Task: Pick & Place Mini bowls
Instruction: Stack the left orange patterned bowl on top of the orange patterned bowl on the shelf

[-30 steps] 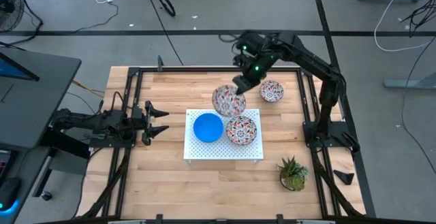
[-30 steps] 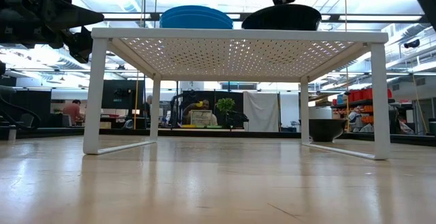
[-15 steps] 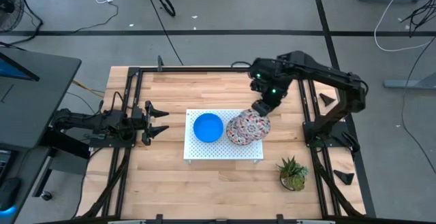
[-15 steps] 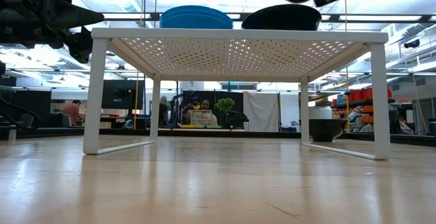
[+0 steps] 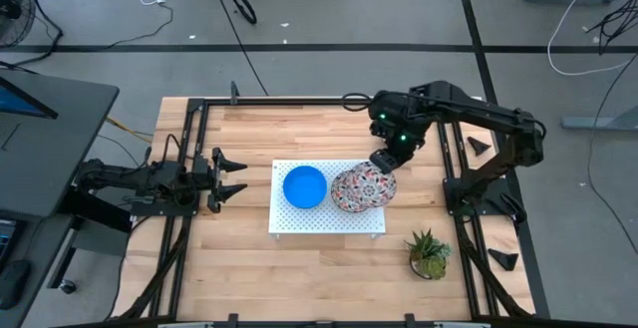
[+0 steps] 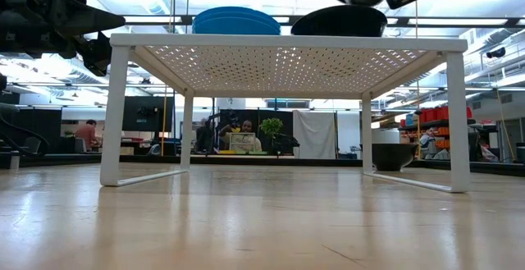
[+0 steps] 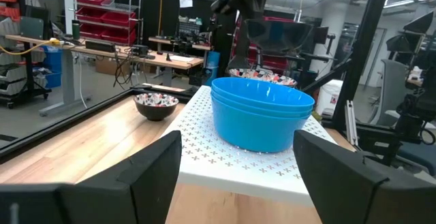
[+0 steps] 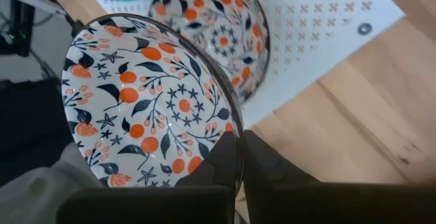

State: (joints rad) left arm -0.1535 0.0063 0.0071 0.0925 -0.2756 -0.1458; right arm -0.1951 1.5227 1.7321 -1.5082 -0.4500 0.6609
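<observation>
The left gripper (image 5: pixel 235 177) waits at the left side of the worktop (image 5: pixel 249 258), jaws apart and empty, pointed at the white perforated board (image 5: pixel 324 221). On the board's left half sits the stack of blue bowls (image 5: pixel 304 186); the left wrist view shows at least two nested rims, and I cannot tell whether there is a third. On its right half sits one floral bowl on the board (image 8: pixel 231 30), and just above it the right gripper (image 5: pixel 382 160) has its jaws clamped on the rim of a held floral bowl (image 8: pixel 146 112), which hangs tilted. To nest it well, the arm should level the bowl, centre it over the one below, lower until the two seat, and only then release. A third floral bowl on the wood (image 7: pixel 156 105) rests on the worktop beyond the board. One small potted plant (image 5: pixel 429 253) stands near the right front corner.
</observation>
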